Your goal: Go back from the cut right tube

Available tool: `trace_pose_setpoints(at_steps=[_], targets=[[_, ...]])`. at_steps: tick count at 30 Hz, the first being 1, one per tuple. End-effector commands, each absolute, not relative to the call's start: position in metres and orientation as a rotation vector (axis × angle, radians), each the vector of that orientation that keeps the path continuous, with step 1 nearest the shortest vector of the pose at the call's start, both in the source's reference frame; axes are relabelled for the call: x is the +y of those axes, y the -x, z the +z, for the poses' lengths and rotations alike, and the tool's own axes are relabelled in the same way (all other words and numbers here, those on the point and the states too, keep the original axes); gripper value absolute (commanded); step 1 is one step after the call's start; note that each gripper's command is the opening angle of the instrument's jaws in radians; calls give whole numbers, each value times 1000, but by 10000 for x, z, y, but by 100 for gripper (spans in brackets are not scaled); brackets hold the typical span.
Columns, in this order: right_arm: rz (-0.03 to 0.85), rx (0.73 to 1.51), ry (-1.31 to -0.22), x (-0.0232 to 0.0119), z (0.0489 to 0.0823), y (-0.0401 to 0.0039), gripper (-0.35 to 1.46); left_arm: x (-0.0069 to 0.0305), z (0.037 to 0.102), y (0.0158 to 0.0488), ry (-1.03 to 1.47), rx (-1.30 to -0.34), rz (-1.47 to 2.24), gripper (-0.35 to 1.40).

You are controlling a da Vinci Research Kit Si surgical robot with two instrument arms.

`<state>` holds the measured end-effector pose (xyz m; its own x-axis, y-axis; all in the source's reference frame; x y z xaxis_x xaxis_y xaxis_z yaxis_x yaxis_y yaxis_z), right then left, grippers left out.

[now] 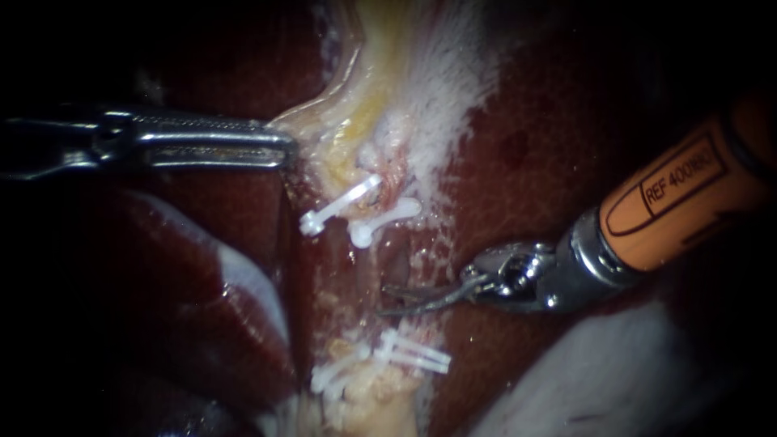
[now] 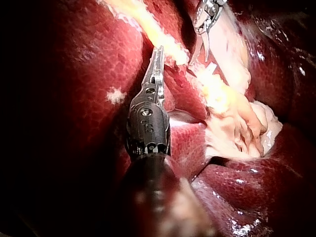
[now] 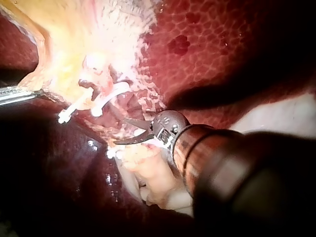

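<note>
Surgical lab bench — exposed liver [image 1: 534,137], white clips [image 1: 340,204] on pale tissue [image 1: 364,121].

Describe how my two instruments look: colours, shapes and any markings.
The left instrument is bare grey metal: a long, slim tool with toothed edges on a dark hinged wrist. The right instrument has an orange shaft with black printed lettering, a steel collar, and a tool of two thin, curved, dark blades.

Glossy wet liver [image 1: 550,137], matt plastic clips [image 1: 340,205]
</note>
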<state>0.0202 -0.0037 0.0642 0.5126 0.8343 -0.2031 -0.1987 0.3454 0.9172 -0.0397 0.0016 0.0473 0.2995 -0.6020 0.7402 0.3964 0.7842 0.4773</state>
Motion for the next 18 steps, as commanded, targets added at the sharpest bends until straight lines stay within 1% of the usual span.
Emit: trace_pose_setpoints(at_steps=[1, 3, 6, 11, 13, 14, 18], targets=[[762, 767, -994, -36, 641, -201, 46, 16, 472, 397, -219, -1079, -670, -35], [762, 767, -994, -35, 641, -199, 36, 16, 472, 396, -219, -1079, -670, -35], [721, 788, -972, -33, 641, -195, 36, 16, 472, 396, -219, -1079, -669, -35], [587, 860, -883, -28, 641, -185, 66, 16, 474, 394, -220, -1079, -668, -35], [548, 884, -848, -25, 641, -180, 79, 16, 474, 393, -220, -1079, -668, -35], [522, 899, -824, -24, 640, -177, 89, 16, 474, 393, -220, -1079, -668, -35], [400, 955, -734, -16, 635, -168, 114, 16, 474, 393, -220, -1079, -668, -35]])
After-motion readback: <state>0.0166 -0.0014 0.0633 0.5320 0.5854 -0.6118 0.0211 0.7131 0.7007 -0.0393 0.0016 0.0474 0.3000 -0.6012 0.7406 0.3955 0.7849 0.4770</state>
